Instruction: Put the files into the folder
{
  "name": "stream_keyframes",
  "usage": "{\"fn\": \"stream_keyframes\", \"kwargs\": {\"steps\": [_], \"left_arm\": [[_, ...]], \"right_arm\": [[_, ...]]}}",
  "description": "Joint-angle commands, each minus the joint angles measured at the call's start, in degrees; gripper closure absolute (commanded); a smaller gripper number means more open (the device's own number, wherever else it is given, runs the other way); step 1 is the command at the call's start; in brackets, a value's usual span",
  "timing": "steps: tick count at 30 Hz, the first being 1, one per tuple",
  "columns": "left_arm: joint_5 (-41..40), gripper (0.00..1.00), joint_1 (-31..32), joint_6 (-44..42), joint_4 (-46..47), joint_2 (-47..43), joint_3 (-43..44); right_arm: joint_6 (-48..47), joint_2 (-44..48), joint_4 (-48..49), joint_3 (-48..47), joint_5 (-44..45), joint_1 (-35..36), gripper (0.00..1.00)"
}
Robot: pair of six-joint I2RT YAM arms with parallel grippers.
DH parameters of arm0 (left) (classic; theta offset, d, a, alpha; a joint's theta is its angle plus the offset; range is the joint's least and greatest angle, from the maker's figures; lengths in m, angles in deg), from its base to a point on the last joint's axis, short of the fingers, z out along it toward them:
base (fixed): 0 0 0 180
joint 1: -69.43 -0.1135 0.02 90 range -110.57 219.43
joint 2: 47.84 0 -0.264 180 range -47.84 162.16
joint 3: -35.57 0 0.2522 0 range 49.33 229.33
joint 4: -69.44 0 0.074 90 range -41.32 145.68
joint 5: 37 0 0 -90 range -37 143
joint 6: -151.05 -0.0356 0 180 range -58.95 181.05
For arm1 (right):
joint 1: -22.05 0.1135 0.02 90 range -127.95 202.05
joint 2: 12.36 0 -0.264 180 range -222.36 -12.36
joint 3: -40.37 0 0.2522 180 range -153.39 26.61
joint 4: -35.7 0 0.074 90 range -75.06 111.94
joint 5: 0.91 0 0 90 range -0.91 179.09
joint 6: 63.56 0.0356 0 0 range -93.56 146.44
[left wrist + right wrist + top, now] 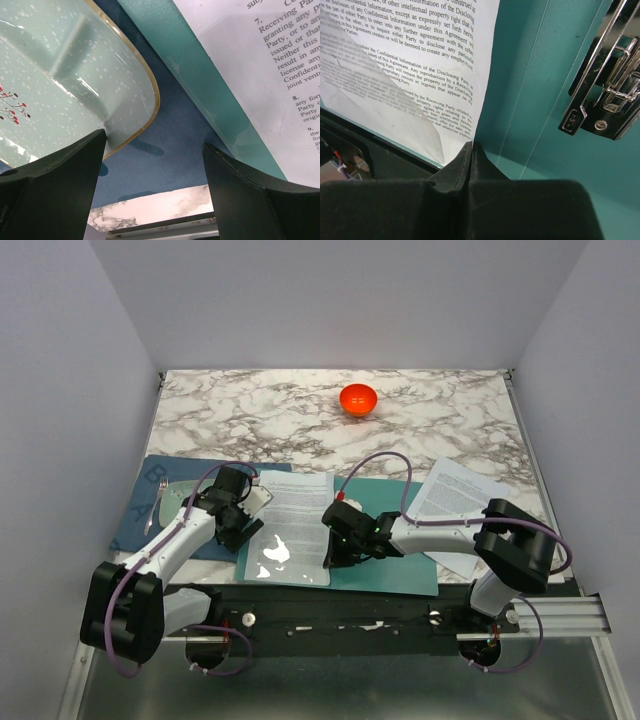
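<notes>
plate [65, 75]: cut off by the left wrist view's left and top edges; from above, partly under the left arm [170, 545].
loose sheet [455, 498]: middle hidden by the right arm [440, 530].
sheet [410, 60] on the folder [535, 100]: bottom corner behind the closed right jaws; whether pinched, cannot tell.
metal clip [607, 95]: runs off the right edge.
print from above: too small to read.

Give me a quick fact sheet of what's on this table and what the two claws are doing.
folder: teal, lying open, metal clip showing
sheet one: printed page on the folder's left half
sheet two: printed page by the folder's right edge
left gripper: open, over the blue mat beside the mint plate
right gripper: shut at sheet one's corner; pinch unclear
other: red bowl, far side
</notes>
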Motion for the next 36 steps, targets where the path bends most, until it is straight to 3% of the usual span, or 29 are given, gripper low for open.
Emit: {"fn": "stream_keyframes", "kwargs": {"steps": [1, 36], "left_arm": [[-1.39, 0.12, 0.5, -0.78, -0.06, -0.18, -0.31], [1.78, 0.12, 1.38, -0.17, 3.63, 0.96, -3.21]], "right_arm": [[1.17, -0.71, -0.3, -1.41, 0.95, 0.61, 0.94], [-1.91, -8.88, -1.44, -8.61, -1.25, 1.4, 0.96]]}}
